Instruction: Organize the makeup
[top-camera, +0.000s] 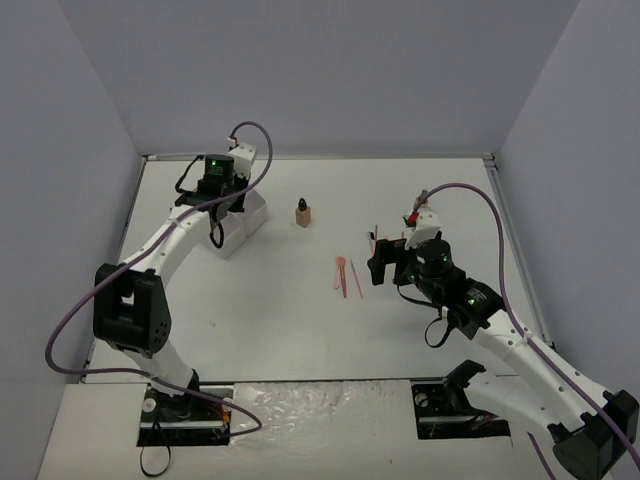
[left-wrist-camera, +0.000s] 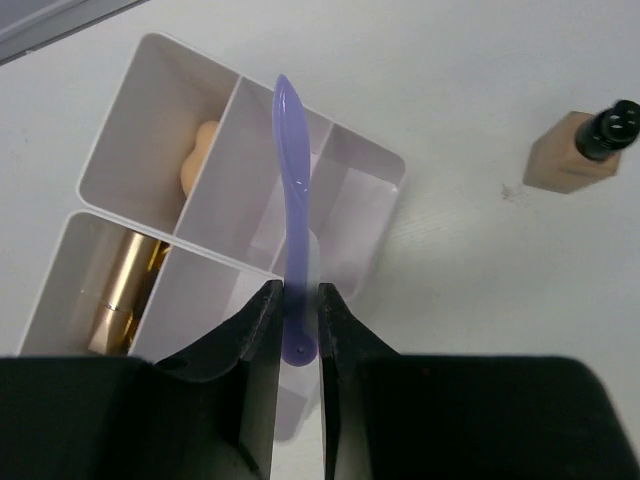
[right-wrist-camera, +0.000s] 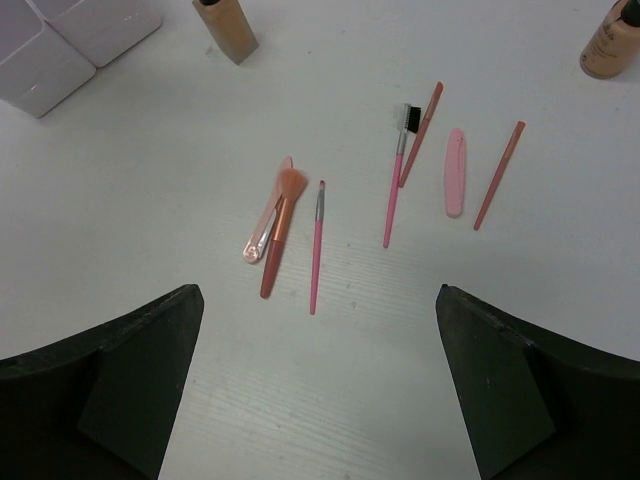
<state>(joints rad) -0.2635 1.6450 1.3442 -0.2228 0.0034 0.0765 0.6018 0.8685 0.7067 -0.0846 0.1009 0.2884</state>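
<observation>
My left gripper (left-wrist-camera: 298, 295) is shut on the lower end of a purple stick (left-wrist-camera: 293, 220), which hangs over the white divided box (left-wrist-camera: 150, 60). A beige sponge (left-wrist-camera: 200, 160) lies in one compartment and a gold lipstick tube (left-wrist-camera: 118, 295) in another. One tan dark-capped bottle (top-camera: 303, 213) stands on the table right of the box, and a second bottle (right-wrist-camera: 612, 40) shows in the right wrist view. My right gripper (right-wrist-camera: 318, 300) is open above several pink and red sticks, among them a thin pink brush (right-wrist-camera: 317, 250), an orange-tipped brush (right-wrist-camera: 275, 240) and a pink file (right-wrist-camera: 455, 170).
Grey walls close in the white table (top-camera: 300, 330) on three sides. The white box (top-camera: 245, 222) sits at the back left under the left arm. The sticks (top-camera: 345, 275) lie mid-table just left of the right gripper (top-camera: 385, 258).
</observation>
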